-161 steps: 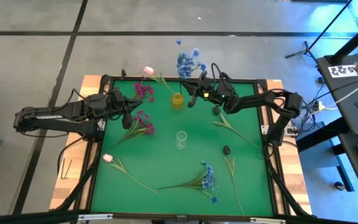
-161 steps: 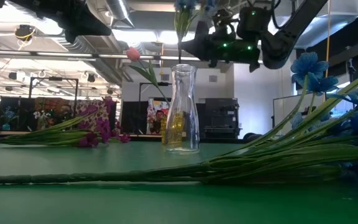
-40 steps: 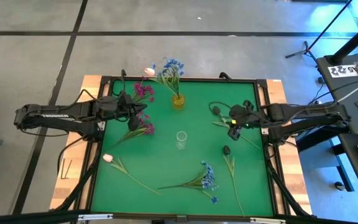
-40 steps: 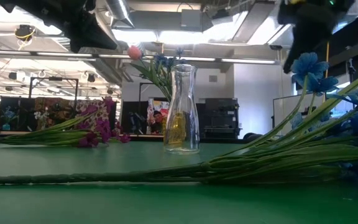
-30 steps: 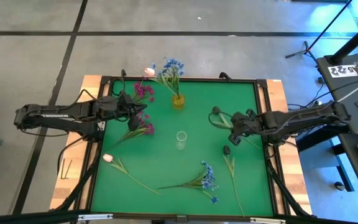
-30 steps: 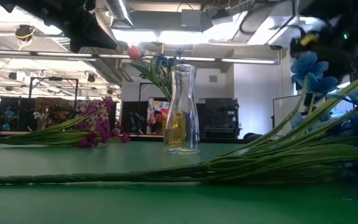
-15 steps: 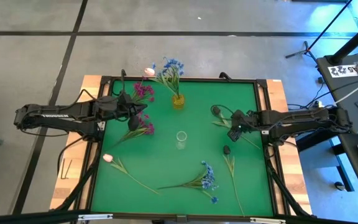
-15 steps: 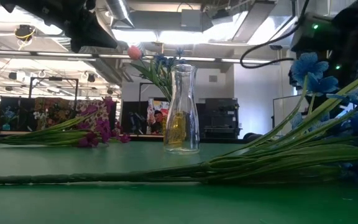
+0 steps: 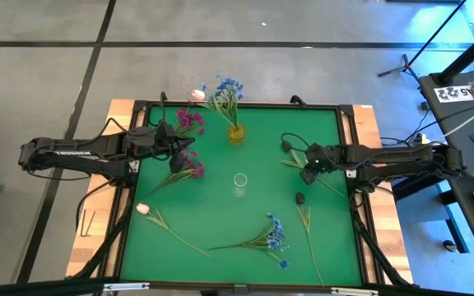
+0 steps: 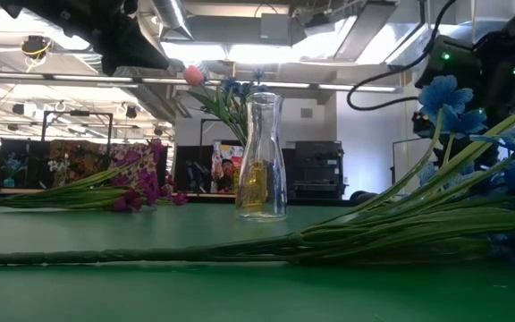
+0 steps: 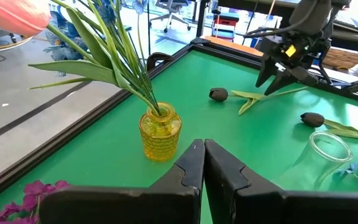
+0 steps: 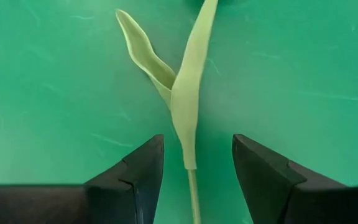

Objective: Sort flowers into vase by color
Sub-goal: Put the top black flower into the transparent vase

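A yellow vase (image 9: 235, 132) at the far edge holds a blue spray and a pink tulip (image 11: 17, 15). A clear vase (image 9: 239, 184) stands mid-table. Magenta flowers (image 9: 189, 168), a pink tulip (image 9: 143, 209), a blue spray (image 9: 274, 237) and two dark-bud flowers (image 9: 299, 198) lie flat on the green mat. My right gripper (image 9: 306, 173) is open, low over the far dark-bud flower; its fingers stand on either side of that flower's leafy stem (image 12: 185, 112). My left gripper (image 11: 201, 152) is shut and holds nothing, hovering left of the yellow vase (image 11: 160, 132).
A raised black frame (image 9: 348, 111) borders the mat. The blue spray (image 10: 454, 206) on the mat fills the near right of the low view. Bare mat lies between the clear vase and the right gripper.
My right gripper has come down over the far dark-bud flower's stem, and opened. The blue spray it held now stands in the yellow vase; the other flowers and the vases have not moved.
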Action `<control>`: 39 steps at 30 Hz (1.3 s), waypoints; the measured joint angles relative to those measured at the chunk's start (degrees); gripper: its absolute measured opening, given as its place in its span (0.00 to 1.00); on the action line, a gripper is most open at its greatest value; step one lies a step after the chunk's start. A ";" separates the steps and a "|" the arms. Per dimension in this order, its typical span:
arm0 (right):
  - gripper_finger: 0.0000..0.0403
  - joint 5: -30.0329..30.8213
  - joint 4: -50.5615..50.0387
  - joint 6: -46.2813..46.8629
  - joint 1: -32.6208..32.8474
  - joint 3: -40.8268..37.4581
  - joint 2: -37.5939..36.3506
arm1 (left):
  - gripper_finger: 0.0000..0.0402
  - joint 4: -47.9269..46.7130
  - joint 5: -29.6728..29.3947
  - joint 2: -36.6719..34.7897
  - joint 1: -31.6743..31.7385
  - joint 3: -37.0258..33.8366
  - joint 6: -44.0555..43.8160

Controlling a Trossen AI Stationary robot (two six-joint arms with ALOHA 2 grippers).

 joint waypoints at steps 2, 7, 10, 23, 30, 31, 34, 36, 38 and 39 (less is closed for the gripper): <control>0.47 0.08 2.23 -0.02 0.00 -1.19 0.04 | 0.02 -0.01 0.00 0.00 0.00 0.00 0.00; 0.47 0.59 3.87 -0.06 0.00 -2.95 0.07 | 0.02 -0.02 0.00 0.00 0.00 0.00 0.00; 0.47 1.50 3.91 -0.25 0.00 -3.66 0.07 | 0.02 -0.02 0.00 0.00 0.00 0.00 0.00; 0.23 1.65 4.39 -1.36 0.00 -4.77 0.06 | 0.02 -0.07 0.00 0.00 -0.01 0.00 0.01; 0.04 1.29 4.44 -1.81 0.00 -4.77 0.06 | 0.02 -0.07 0.00 0.00 0.00 0.00 0.01; 0.02 1.02 4.54 -2.22 0.00 -4.77 0.04 | 0.02 -0.07 0.00 0.00 -0.01 0.00 0.01; 0.03 0.49 5.85 -2.46 0.00 -4.77 0.04 | 0.02 -0.09 0.00 0.00 0.00 0.00 0.00; 0.05 0.45 7.77 -2.50 0.00 -4.77 0.04 | 0.02 -0.07 0.00 0.00 0.00 0.00 0.01; 0.06 0.04 9.68 -2.72 0.00 -4.77 0.04 | 0.02 -0.09 0.00 0.00 0.00 0.00 0.00; 0.06 -0.07 10.87 -2.89 0.00 -4.77 0.04 | 0.02 -0.09 0.00 0.00 0.00 0.00 0.00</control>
